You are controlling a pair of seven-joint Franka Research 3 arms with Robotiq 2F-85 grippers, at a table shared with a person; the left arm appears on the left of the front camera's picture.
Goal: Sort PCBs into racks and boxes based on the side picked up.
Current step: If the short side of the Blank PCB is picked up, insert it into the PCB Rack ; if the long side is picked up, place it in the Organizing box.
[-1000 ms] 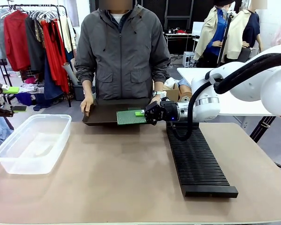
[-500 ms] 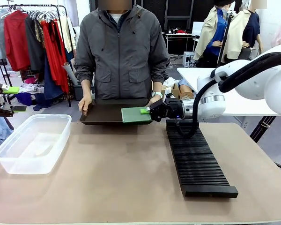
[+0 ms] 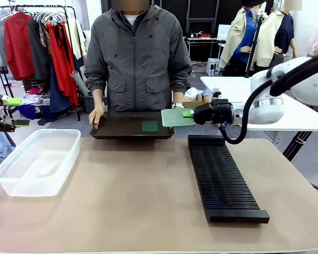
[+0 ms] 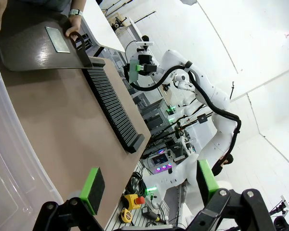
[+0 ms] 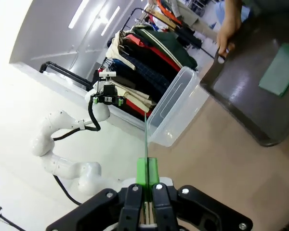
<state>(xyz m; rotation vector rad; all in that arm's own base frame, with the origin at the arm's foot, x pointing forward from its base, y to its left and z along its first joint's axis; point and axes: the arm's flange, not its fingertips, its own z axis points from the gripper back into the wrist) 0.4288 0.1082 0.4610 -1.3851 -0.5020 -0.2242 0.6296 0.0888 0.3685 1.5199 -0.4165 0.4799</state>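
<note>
Right pincer (image 3: pixel 192 114) is clenched on one edge of a PCB (image 3: pixel 176 117). In the front view, the board has risen off the black tray (image 3: pixel 103 135) and swung rightward within the last second. It now hangs flat and clear of the tray. The rack (image 3: pixel 222 180) lies just below the pincer, and the box (image 3: pixel 34 159) sits well away, beyond the board's free edge. A second PCB (image 3: pixel 150 126) lies on the tray.

From the left wrist, the left pincer (image 4: pixel 149 185) stands released above the surface (image 4: pixel 62 125), empty, with the box wall just beside it.

From the right wrist, the held board shows edge-on, straight out from the shut pads. Pick-up looks finished and placement comes next, probably in the nearby rack.
</note>
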